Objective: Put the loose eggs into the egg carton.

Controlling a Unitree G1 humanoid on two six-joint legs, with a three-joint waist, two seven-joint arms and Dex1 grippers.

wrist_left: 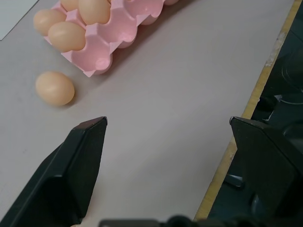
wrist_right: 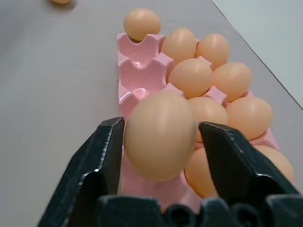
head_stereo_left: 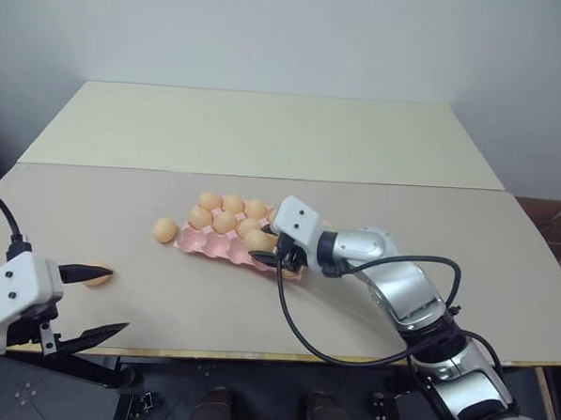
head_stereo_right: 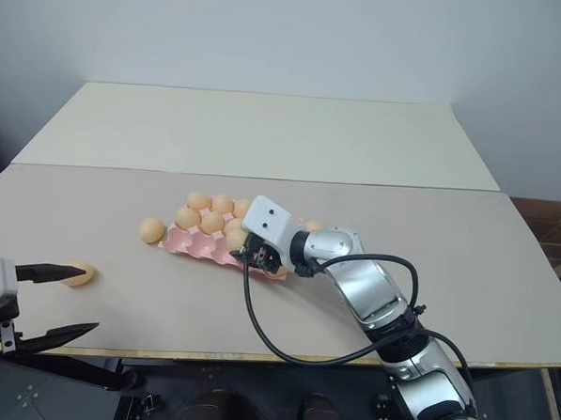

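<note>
Hovering my right tool (wrist_right: 161, 137) over the carton's (wrist_right: 137, 80) near edge, an egg (wrist_right: 160, 135) between its parting fingers, an empty cup at 11 o'clock; left tool (head_stereo_left: 92, 304) gapes empty.

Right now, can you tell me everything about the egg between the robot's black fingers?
The egg is smooth, oval and light orange-tan, with no cracks showing. It sits between the two black fingers of the right gripper, which flank it closely on both sides. It is over the near row of the pink egg carton, beside other eggs already in cups. Whether it rests in a cup is hidden.
</note>
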